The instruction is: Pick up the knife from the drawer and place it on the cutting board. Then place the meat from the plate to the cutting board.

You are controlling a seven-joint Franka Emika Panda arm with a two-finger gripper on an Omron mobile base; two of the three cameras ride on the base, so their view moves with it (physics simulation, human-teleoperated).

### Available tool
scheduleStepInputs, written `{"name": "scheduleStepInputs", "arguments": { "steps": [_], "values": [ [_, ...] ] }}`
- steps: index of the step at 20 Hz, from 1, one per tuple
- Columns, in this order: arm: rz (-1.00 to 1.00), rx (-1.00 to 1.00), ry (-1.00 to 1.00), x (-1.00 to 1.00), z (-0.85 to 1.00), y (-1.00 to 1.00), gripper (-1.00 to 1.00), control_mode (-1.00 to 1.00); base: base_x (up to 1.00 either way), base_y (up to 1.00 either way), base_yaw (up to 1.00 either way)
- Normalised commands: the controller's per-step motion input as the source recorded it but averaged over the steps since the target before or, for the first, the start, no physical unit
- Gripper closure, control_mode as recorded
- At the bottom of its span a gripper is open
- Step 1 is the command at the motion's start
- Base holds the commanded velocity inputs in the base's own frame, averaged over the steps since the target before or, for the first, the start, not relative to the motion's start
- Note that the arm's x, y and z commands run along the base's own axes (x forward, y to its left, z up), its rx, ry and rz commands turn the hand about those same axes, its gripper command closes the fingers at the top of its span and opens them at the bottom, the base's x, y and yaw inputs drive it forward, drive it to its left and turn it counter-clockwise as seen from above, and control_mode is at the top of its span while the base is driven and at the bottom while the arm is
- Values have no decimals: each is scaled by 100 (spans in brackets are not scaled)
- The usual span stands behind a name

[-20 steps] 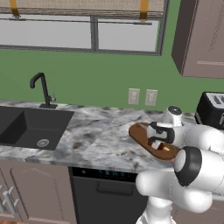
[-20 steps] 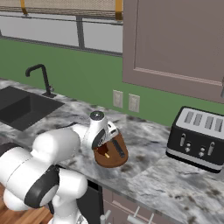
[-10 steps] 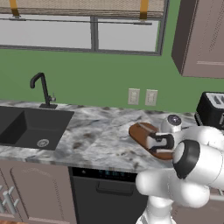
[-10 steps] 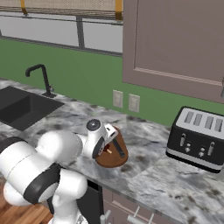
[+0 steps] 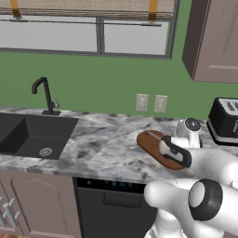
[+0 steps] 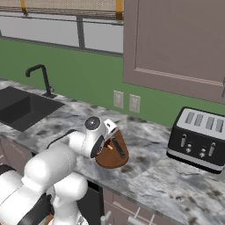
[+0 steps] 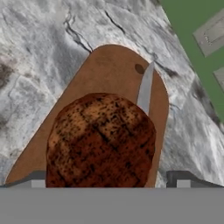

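Marble-grey counter (image 5: pixel 107 148) was seen running under a green wall w/ two outlets (image 5: pixel 151 102); black sink (image 5: pixel 32 135) and faucet (image 5: pixel 44 95) were at the far left, a black toaster (image 6: pixel 198 138) at the right.

The cutting board (image 5: pixel 153 151) was laid near the counter's front edge, approx. midway between sink and toaster. The knife (image 7: pixel 145 89) was seen lying on the board along one long side, blade flat on the wood. The meat (image 7: pixel 99 140) was seen between the gripper's fingers, hiding part of the knife; whether it was touching the blade could not be told.

The gripper (image 7: pixel 107 180) was held right over the board, fingers spread wide w/ one tip (image 7: pixel 181 179) at each side of the lump. Contact w/ the meat could not be told.

Vs. a sec. earlier: board, knife, sink and toaster were unchanged in place. The wrist (image 5: pixel 188 128) was shifted right and pulled back toward the counter's front, so more of the board's left end was left uncovered in the left base view. The arm's elbow (image 5: pixel 204 200) was swung lower and nearer the camera.
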Motion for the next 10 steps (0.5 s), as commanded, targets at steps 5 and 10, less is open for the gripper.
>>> {"name": "scheduleStepInputs", "arguments": {
  "steps": [5,10],
  "values": [
    [0,-3,9,83,-86,28,-100,-100,0,0,0],
    [0,-1,4,60,-25,3,-100,-100,0,0,0]
  ]
}}
